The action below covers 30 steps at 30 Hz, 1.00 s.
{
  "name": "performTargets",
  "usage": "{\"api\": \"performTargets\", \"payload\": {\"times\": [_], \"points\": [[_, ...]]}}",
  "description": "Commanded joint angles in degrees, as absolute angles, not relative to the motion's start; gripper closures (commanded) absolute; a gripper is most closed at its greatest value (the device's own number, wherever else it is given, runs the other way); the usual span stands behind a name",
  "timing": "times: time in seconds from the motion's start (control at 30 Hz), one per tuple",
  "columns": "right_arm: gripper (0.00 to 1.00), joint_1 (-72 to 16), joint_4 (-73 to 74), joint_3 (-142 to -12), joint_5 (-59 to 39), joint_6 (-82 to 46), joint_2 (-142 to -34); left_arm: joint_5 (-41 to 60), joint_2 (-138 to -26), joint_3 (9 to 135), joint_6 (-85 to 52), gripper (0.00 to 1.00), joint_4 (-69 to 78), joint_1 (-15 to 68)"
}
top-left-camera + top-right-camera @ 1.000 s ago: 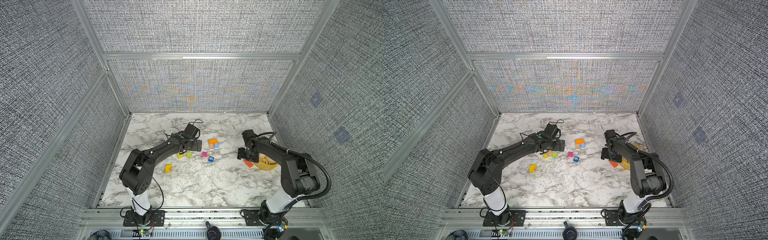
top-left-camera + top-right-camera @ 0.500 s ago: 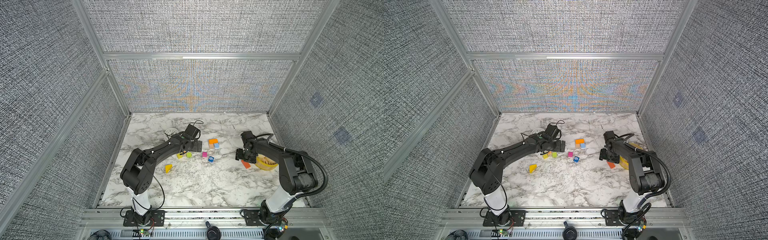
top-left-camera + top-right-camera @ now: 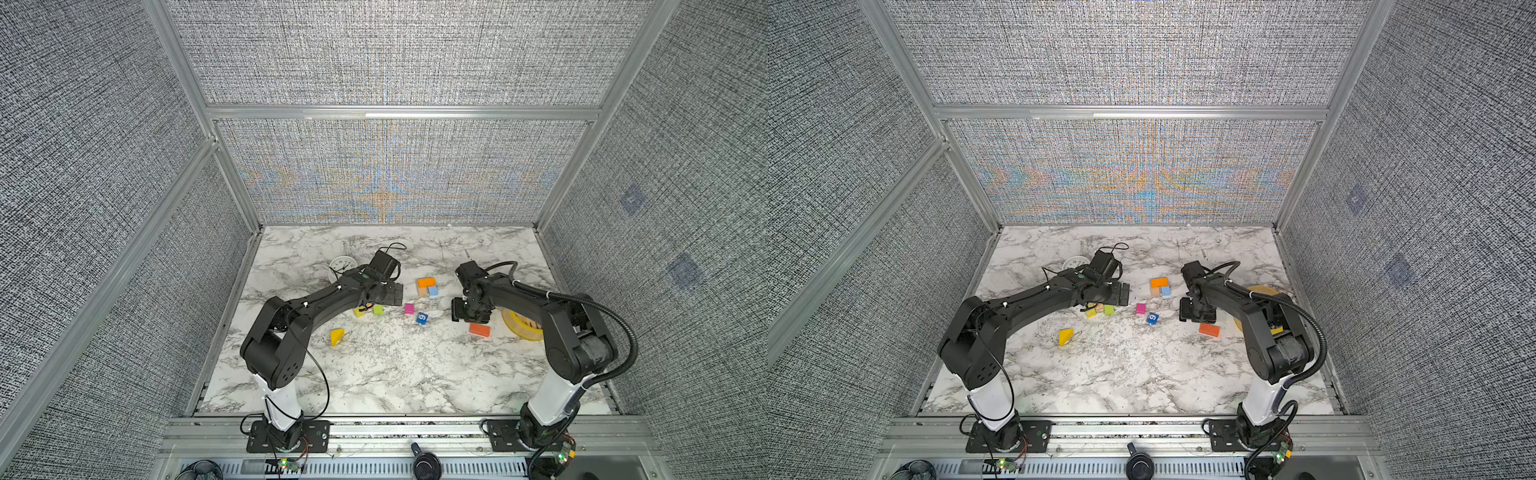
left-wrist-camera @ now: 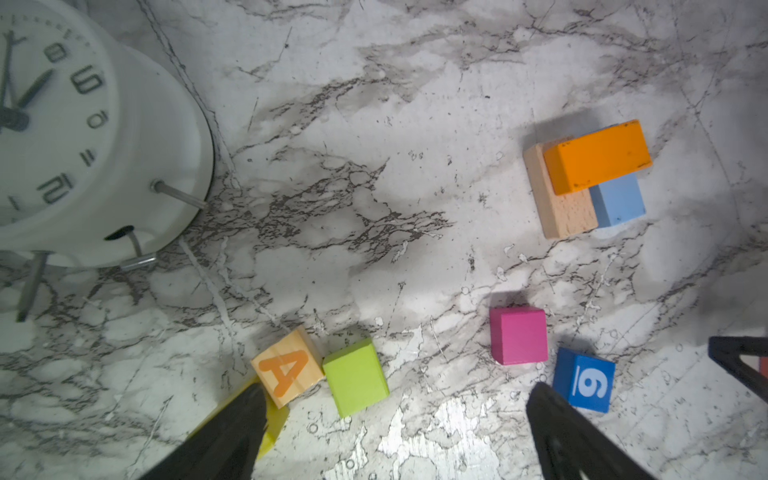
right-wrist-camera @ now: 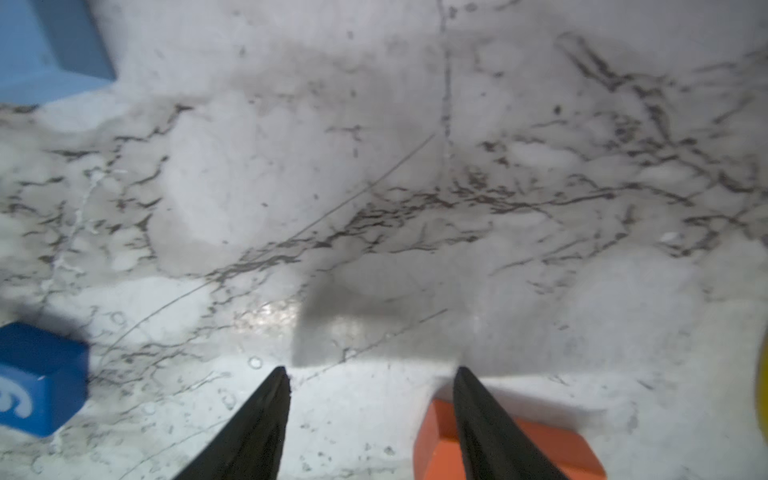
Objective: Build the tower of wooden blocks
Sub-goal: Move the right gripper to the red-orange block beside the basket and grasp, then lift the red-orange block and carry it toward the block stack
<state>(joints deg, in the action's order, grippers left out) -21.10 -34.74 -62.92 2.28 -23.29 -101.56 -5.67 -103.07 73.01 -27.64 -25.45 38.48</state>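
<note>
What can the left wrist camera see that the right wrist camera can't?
Only the left wrist view: the white clock, the "A" block, green block, magenta block and orange slab. Only the right wrist view: the red-orange block up close, the yellow bowl's edge. Both: the blue "9" cube, light blue block, marble table.

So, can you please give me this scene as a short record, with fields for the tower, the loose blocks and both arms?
tower: orange slab lying across tan block and light blue block
loose cubes: magenta cube, blue "9" cube, green cube, "A" cube
other loose blocks: yellow wedge, red-orange block
left arm: jaws wide open, nothing held
right arm: jaws open, nothing held, one tip over the red-orange block
other items: clock, yellow bowl
</note>
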Motion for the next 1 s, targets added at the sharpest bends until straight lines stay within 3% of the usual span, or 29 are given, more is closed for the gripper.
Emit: {"api": "performTargets", "payload": {"times": [0.0, 0.33, 0.97], "points": [[0.35, -21.9, -37.5, -63.9, 3.4, -23.8, -101.5, -6.2, -102.6, 72.8, -27.9, 0.01, -25.7, 38.4], [0.22, -20.8, -39.4, -59.8, 9.7, -25.4, -93.8, -5.9, -102.6, 72.8, -27.9, 0.01, -25.3, 38.4], [0.20, -15.9, -35.3, -51.9, 6.1, -29.2, -92.4, -4.7, -103.7, 71.6, -27.9, 0.01, -23.9, 38.5]]}}
